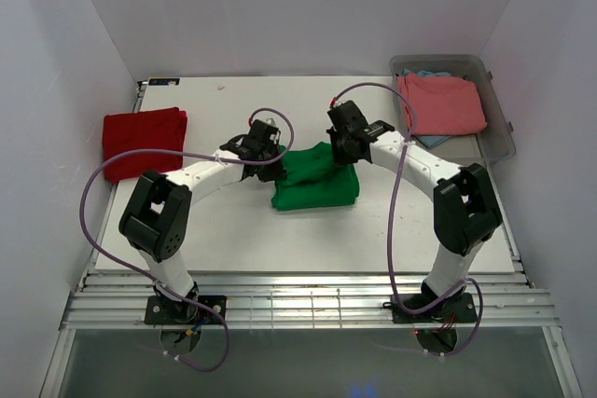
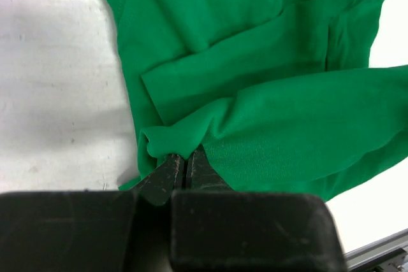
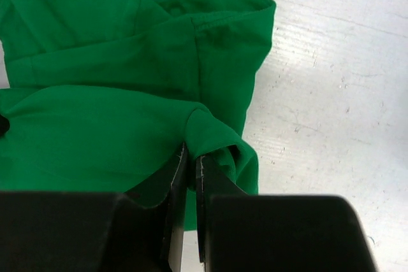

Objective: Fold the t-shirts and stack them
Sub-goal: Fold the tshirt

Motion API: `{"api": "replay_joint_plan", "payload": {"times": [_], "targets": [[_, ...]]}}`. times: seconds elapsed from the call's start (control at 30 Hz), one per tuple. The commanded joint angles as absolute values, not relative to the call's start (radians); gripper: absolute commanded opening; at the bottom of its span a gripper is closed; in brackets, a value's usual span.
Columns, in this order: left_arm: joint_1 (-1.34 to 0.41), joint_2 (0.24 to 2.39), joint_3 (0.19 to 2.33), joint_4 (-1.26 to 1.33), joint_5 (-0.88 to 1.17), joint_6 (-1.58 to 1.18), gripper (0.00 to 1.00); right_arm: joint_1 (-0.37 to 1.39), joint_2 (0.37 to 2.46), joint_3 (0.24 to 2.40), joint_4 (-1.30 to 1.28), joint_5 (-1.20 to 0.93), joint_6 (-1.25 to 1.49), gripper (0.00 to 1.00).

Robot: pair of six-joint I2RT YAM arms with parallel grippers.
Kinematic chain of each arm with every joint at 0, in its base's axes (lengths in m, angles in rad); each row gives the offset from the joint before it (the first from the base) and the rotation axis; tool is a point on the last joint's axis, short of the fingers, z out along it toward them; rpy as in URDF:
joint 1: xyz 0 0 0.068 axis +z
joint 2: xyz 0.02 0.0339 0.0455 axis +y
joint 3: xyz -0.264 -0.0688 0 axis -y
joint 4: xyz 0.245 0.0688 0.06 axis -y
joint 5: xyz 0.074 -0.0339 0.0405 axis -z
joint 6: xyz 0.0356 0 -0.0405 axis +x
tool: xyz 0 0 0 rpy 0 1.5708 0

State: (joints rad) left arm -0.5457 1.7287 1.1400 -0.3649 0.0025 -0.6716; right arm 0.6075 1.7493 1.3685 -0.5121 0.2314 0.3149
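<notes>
In the top view, the bright green cloth t-shirt [image 1: 315,179] lies partly folded in the middle of the white table [image 1: 233,230]. The left gripper [image 1: 278,157] bites its left edge and the right gripper [image 1: 341,150] its upper right edge. A deep red folded t-shirt [image 1: 143,132] rests at the upper left, well apart. At the upper right a salmon-pink t-shirt [image 1: 440,104] lies over a light blue t-shirt [image 1: 429,73] in the clear plastic bin [image 1: 501,128].

In the left wrist view, the left gripper [image 2: 185,160] has its jaws pressed together on a small pinch of green hem at the lower middle of the frame. Layers of the shirt fill the upper and right part.

In the right wrist view, the right gripper [image 3: 191,157] is likewise clamped on a corner fold, with bare table to the right.

I judge that the step is to carry one edge over for the next fold. To do it well, both arms should rise together at the same height, keep the edge taut between them without stretching it, and let go only when the cloth lies flat. The pinches look thin, so a quick pull could slip them
</notes>
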Motion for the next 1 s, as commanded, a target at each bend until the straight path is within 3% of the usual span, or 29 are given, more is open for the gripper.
{"api": "replay_joint_plan", "payload": {"times": [0.0, 0.43, 0.47, 0.53, 0.57, 0.6, 0.63, 0.73, 0.8, 0.83, 0.97], "targets": [[-0.509, 1.729, 1.206, -0.337, 0.037, -0.641, 0.00, 0.586, 1.787, 1.451, -0.465, 0.224, 0.270, 0.08], [-0.416, 1.860, 1.357, -0.330, 0.126, -0.617, 0.00, 0.528, 1.943, 1.572, -0.468, 0.187, 0.241, 0.08], [-0.414, 1.876, 1.388, -0.322, 0.129, -0.617, 0.03, 0.526, 1.948, 1.575, -0.468, 0.192, 0.242, 0.08], [-0.413, 1.928, 1.428, -0.318, 0.130, -0.615, 0.19, 0.519, 1.956, 1.585, -0.465, 0.213, 0.250, 0.10], [-0.413, 1.945, 1.452, -0.318, 0.120, -0.615, 0.32, 0.517, 1.959, 1.597, -0.462, 0.222, 0.252, 0.16], [-0.413, 1.954, 1.507, -0.324, 0.101, -0.614, 0.52, 0.512, 1.960, 1.608, -0.459, 0.247, 0.252, 0.24], [-0.413, 1.963, 1.535, -0.330, 0.078, -0.614, 0.58, 0.511, 1.960, 1.620, -0.457, 0.258, 0.250, 0.39], [-0.413, 1.938, 1.611, -0.353, -0.067, -0.606, 0.69, 0.512, 1.924, 1.664, -0.445, 0.317, 0.244, 0.49], [-0.413, 1.885, 1.623, -0.359, -0.170, -0.595, 0.75, 0.512, 1.885, 1.648, -0.396, 0.348, 0.226, 0.51], [-0.413, 1.867, 1.628, -0.365, -0.195, -0.592, 0.75, 0.512, 1.840, 1.635, -0.376, 0.353, 0.218, 0.57], [-0.414, 1.754, 1.557, -0.344, -0.218, -0.607, 0.75, 0.512, 1.744, 1.565, -0.321, 0.309, 0.193, 0.60]]}}
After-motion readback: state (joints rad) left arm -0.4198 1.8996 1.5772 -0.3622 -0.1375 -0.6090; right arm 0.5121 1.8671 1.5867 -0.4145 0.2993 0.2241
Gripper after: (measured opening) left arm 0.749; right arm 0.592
